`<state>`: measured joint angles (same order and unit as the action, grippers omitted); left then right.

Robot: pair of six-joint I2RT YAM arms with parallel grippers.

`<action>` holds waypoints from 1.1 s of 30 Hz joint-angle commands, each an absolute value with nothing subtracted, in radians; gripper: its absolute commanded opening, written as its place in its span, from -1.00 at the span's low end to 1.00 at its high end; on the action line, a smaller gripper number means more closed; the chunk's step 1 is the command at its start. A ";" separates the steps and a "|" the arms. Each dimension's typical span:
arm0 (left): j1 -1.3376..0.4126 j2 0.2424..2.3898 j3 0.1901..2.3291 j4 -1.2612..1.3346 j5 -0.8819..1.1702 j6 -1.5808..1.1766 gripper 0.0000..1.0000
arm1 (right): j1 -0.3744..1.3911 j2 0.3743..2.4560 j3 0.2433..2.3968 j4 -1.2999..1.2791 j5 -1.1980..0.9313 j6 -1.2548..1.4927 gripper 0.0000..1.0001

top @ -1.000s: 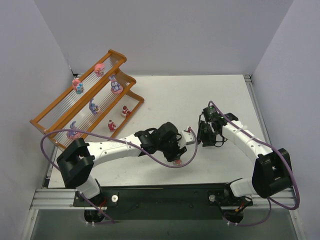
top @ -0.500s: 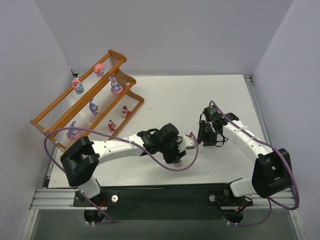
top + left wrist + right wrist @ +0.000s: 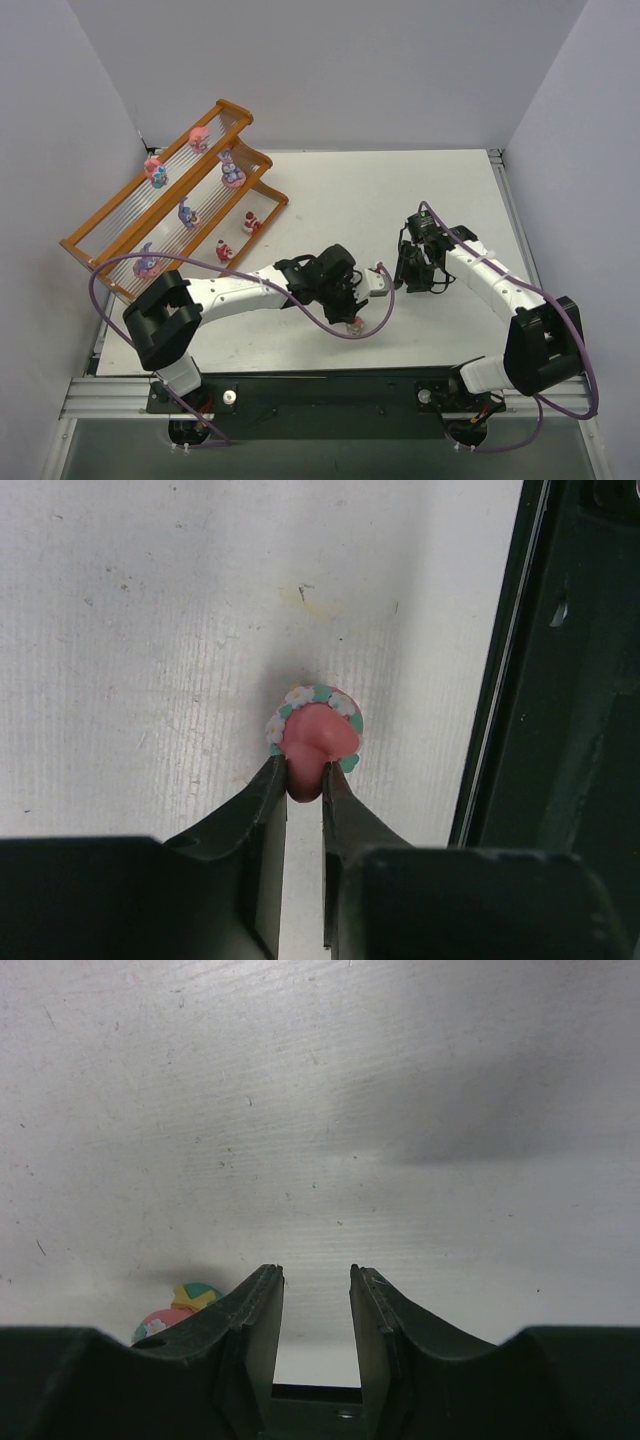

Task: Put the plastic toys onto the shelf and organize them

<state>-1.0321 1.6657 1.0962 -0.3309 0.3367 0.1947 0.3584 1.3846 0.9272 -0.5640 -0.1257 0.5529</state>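
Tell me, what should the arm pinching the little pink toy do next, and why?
Probably lift it straight up a little. The left gripper is shut on the pink toy, which seems to sit low on the table. The shelf stands off to the far left, so raising the toy first should keep it from dragging on the way there.

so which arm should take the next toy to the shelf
Left. The left gripper is shut on a pink toy and that arm sits on the shelf side; the right gripper is open, holding nothing.
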 commanded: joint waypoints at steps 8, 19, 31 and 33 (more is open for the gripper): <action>-0.991 1.631 1.117 -0.325 0.310 0.123 -1.00 | 0.351 1.391 0.939 -0.589 -0.095 0.563 -0.32; -0.917 1.424 1.406 -0.806 -0.027 -0.193 -1.00 | 0.350 1.390 0.945 -0.563 -0.095 0.568 -0.33; -0.749 1.204 1.658 -1.276 -0.314 -0.388 -1.00 | 0.348 1.416 0.945 -0.532 -0.110 0.558 -0.33; -0.686 1.198 1.715 -1.365 -0.345 -0.359 -1.00 | 0.348 1.420 0.948 -0.531 -0.110 0.552 -0.33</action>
